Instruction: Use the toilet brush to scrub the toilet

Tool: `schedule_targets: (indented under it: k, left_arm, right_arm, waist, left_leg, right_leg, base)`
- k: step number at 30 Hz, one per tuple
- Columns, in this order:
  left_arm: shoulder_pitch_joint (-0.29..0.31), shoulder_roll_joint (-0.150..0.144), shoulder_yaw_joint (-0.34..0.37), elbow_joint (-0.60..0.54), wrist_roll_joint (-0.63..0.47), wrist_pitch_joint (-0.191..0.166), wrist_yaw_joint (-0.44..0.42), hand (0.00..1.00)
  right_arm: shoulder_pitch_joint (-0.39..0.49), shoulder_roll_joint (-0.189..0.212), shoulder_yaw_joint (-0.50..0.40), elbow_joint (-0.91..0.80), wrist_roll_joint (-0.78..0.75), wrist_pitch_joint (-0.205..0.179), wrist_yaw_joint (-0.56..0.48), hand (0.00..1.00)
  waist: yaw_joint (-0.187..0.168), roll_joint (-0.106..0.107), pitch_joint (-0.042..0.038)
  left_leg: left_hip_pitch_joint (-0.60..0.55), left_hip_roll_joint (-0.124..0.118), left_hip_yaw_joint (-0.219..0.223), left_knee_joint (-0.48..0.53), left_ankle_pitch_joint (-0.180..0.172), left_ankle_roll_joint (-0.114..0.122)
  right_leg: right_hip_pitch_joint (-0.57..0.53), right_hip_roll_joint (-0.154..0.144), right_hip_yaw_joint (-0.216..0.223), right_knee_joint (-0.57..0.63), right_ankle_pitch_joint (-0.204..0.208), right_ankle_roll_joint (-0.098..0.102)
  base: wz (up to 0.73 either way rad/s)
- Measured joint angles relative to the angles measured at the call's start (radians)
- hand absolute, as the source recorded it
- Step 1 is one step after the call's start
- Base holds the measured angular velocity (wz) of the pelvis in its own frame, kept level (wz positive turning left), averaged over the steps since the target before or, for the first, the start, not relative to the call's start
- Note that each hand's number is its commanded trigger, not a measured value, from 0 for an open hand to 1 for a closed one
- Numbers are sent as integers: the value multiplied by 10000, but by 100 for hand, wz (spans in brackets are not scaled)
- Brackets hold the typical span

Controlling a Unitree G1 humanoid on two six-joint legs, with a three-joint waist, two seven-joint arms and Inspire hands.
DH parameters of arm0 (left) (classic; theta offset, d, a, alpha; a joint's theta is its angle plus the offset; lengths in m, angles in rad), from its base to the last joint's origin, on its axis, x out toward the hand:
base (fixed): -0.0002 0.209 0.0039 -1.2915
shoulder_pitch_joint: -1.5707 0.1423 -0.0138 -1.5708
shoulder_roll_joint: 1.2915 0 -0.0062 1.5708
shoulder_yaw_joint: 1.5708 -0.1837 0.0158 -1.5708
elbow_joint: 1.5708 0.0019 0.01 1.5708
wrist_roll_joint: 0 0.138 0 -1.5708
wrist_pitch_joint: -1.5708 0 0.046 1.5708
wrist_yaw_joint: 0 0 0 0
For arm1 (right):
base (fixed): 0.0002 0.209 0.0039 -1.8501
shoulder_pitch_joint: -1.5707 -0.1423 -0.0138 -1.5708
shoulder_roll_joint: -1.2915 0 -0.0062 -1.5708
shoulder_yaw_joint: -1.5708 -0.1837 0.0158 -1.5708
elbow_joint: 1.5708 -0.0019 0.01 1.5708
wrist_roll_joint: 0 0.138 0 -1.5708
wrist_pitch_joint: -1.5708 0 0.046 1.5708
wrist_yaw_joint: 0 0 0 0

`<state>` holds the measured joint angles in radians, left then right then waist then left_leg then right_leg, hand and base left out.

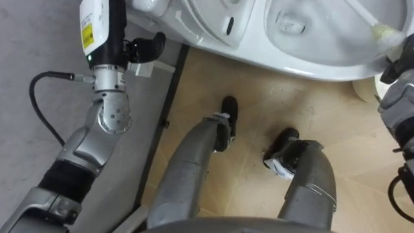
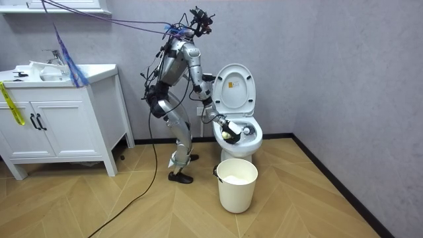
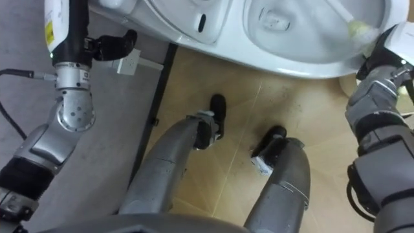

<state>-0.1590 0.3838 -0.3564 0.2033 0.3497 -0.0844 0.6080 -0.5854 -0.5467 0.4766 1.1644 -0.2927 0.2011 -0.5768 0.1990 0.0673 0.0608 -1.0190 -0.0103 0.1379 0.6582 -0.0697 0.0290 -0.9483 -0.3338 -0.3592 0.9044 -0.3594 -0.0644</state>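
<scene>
Toilet brush (image 1: 381,29): pale end gripped by right robot hand (image 3: 388,48) at the toilet (image 1: 259,45) bowl rim, shaft running into the bowl. Left robot hand (image 1: 145,48) idle beside toilet's outer wall; cannot tell its state.

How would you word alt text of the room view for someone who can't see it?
A humanoid robot bends over an open toilet, its right robot hand down at the bowl. A white bucket stands near the toilet; a white sink cabinet is at the room view's left.
</scene>
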Motion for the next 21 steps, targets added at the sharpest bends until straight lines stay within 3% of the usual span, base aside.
schedule_targets:
  k: [5,7,11,15,19,21]
  left_arm:
    - [-3,-68,-26,129,103,115,-130,0]
    - [-2,-221,-54,319,187,142,-189,0]
    - [198,-428,-398,483,248,393,-315,0]
    - [382,-587,-433,519,38,479,-327,0]
    - [622,-588,-285,497,-8,533,-330,0]
    - [723,-589,-276,478,-81,596,-411,0]
  right_arm:
    - [7,235,25,15,-1583,125,448,100]
    - [67,366,141,20,-2593,214,684,100]
    - [490,351,341,76,-3719,637,791,100]
    - [586,224,344,71,-3831,824,1016,100]
    - [974,263,341,-432,-4166,1002,956,100]
    - [1142,287,339,-555,-4252,1079,1032,100]
  waist:
    - [28,17,-89]
    - [154,51,-110]
    - [665,365,-212]
    - [843,767,-245]
    - [770,820,-262]
    - [748,773,-229]
  left_leg:
    - [201,-21,-16,-30,2,24]
    - [364,-9,-86,-123,-19,53]
    - [630,70,-330,-532,-29,128]
    - [712,134,-324,-770,37,127]
    - [814,189,-304,-772,20,52]
    - [925,197,-335,-797,-6,9]
  right_leg:
    - [242,29,-66,-46,18,14]
    - [453,69,-167,-157,40,-1]
    - [878,330,-452,-669,158,66]
    - [980,427,-530,-915,264,-10]
    - [1075,472,-531,-928,191,-69]
    - [1210,521,-532,-1006,152,-55]
  base:
    - [0]
    - [0]
    - [-1]
    - [-2]
    - [1]
    - [0]
